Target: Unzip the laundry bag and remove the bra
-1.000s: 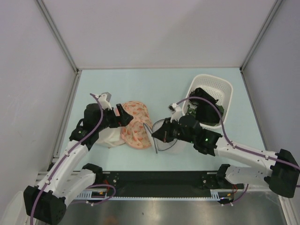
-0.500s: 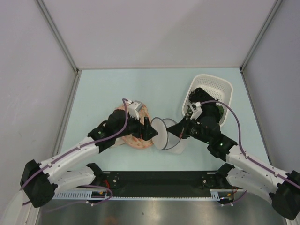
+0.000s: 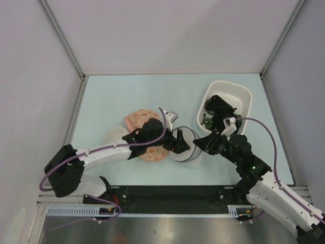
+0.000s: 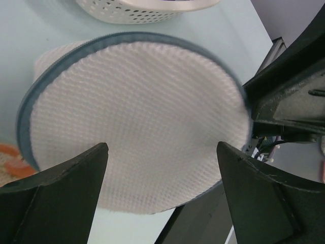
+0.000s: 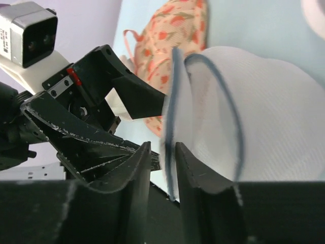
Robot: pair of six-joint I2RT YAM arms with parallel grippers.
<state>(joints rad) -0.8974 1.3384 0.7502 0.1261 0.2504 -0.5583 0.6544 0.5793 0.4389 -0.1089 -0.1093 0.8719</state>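
The laundry bag (image 3: 189, 150), a white mesh drum with a dark navy rim, stands on its side at the middle front. Its round face fills the left wrist view (image 4: 137, 112). My left gripper (image 3: 181, 143) is open, its jaws spread either side of that face (image 4: 162, 152) without holding it. My right gripper (image 3: 200, 144) is on the bag's right side. In the right wrist view it (image 5: 162, 148) is slightly open around the bag's navy rim (image 5: 170, 127). A black soft item (image 3: 217, 105), apparently the bra, lies in the basket.
The white perforated basket (image 3: 238, 91) stands at the back right, behind the right arm. The peach floral padded item (image 3: 143, 120) and a plain white mesh bag (image 3: 114, 138) lie left of the laundry bag, under the left arm.
My left arm has swung right, from the peach item to the bag's round face. My right gripper has shifted right with the bag's rim. The bag has moved slightly right.
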